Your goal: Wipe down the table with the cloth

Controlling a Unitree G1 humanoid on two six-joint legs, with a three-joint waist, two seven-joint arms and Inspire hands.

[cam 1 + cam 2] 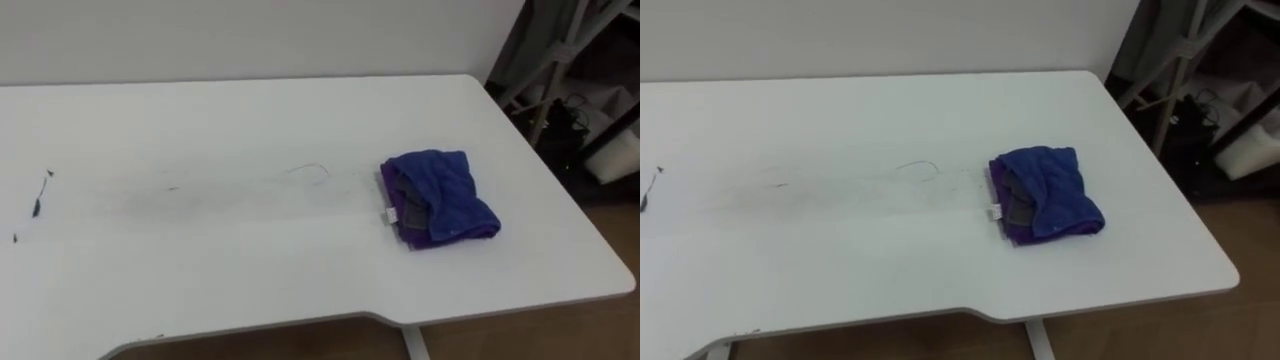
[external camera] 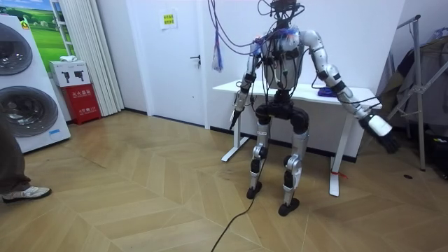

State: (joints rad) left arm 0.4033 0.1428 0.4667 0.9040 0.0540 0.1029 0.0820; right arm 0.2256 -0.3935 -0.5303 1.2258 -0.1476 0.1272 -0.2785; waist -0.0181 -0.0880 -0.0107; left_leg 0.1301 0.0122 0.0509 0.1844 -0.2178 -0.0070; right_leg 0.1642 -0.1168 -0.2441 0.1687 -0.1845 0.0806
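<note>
A crumpled blue and purple cloth [image 1: 437, 196] lies on the right part of the white table [image 1: 200, 130], with a small white tag at its left edge. Dark marks [image 1: 40, 195] sit near the table's left edge, and a faint grey smear with a thin curl [image 1: 310, 172] runs across the middle. In the room view I stand close to the table's front, facing it. My left hand [image 2: 235, 115] hangs beside the table's left end. My right hand [image 2: 379, 126] is stretched out low past the table's right end. Neither hand touches the cloth [image 2: 326, 91].
A metal rack [image 1: 560, 60] with dark clutter stands just past the table's right edge. In the room view, washing machines [image 2: 21, 84] and a red box [image 2: 80, 101] stand far left, where a person's leg [image 2: 14, 175] shows. A wall runs behind the table.
</note>
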